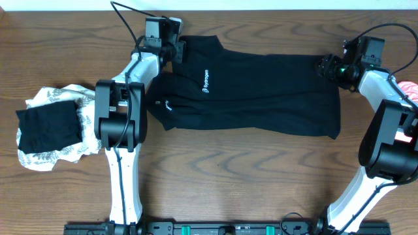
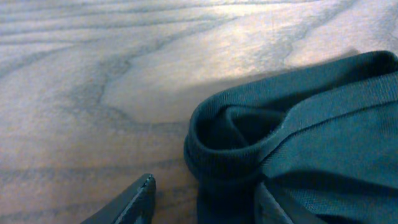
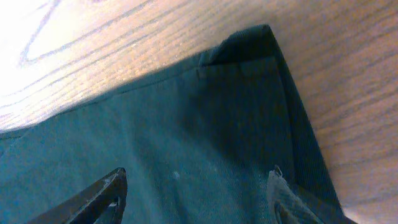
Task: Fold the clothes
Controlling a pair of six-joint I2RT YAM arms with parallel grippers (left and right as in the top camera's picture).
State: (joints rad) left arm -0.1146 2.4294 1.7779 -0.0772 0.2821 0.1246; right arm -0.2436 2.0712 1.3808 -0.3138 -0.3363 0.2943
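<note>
Two end effectors sit at the upper edge of the black polo shirt [image 1: 261, 91], which lies spread sideways across the upper middle of the table [image 1: 261, 176], its white lettering facing up left of centre. We judge the step in hand to be taking hold of that far edge for a fold. The left end effector [image 2: 205, 199] is released, its jaws apart around a ribbed edge [image 2: 249, 118] that curls into a loop, probably a sleeve cuff; one finger is over bare wood, the other over the cloth, and nothing is pinched. The right end effector [image 3: 196, 193] is released too, jaws wide over the shirt's hemmed corner [image 3: 261, 43] at the upper right, holding nothing. Next, we think, both need to close on cloth alone, the left taking the whole curled cuff and not just one layer, and then lift together and carry the far edge toward the bottom of the frame so the fold lands straight. We see no containers. At the left a black piece [image 1: 49, 127] lies on a crumpled white leaf-print cloth [image 1: 46, 98], and a pink piece [image 1: 410, 88] peeks in at the right edge, well apart from the shirt.
</note>
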